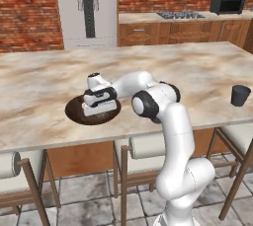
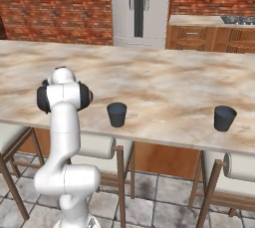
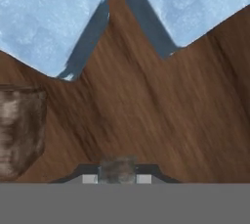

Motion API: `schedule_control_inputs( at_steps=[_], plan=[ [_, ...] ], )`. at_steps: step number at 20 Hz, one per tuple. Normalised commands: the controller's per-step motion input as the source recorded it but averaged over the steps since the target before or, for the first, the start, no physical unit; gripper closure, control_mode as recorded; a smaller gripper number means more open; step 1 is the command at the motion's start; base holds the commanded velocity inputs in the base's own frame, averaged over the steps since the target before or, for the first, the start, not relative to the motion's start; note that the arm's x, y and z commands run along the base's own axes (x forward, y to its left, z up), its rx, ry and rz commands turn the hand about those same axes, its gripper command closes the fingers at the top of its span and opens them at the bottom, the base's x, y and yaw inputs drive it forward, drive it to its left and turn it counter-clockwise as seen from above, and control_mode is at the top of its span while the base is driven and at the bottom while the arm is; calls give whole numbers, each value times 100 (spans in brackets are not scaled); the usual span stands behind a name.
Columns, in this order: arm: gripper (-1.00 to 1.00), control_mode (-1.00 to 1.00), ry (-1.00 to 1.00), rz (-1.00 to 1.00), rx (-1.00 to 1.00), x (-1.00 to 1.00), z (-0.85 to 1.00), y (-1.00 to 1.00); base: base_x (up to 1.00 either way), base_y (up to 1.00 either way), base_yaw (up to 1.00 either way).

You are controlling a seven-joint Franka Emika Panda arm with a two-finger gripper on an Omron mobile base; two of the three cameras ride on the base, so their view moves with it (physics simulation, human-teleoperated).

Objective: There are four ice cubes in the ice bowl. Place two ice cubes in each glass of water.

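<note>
You see the marble island counter (image 1: pixel 44 79) spanning both base views, with broad bare surface on every side of the work area. The left base view shows the arm (image 1: pixel 168 121) bent over the counter's near edge, its hand lowered into the ice bowl (image 1: pixel 74 111), which sits close to that front edge. The right base view adds what the left cannot: both glasses together. One glass (image 2: pixel 117 114) stands just beyond the arm's elbow, the second glass (image 2: pixel 224 118) well apart from it toward the right; both sit near the front edge. In the left base view you find a single glass (image 1: pixel 240 95) at the far right, well clear of the bowl.

The hand view looks straight down onto the bowl's brown wood grain (image 3: pixel 146 120). Two ice cubes (image 3: pixel 44 17) fill the upper corners, the second cube (image 3: pixel 195 3) separated from the first by a narrow strip of wood. The gripper (image 3: pixel 117 171) sits at the bottom centre with its jaws drawn nearly together. A small blurred shape lies between the fingertips; you cannot tell whether it is a cube.
</note>
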Motion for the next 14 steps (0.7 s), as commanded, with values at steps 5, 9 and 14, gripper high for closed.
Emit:
schedule_control_inputs(
  at_steps=[5,9,14],
  plan=[
    [100,-100,0,-1,0,0,-1,-59,0,0,0],
    [100,-100,0,0,1,0,35,-54,0,0,0],
    [100,-100,0,-1,2,-7,61,-55,0,0,0]
  ],
)
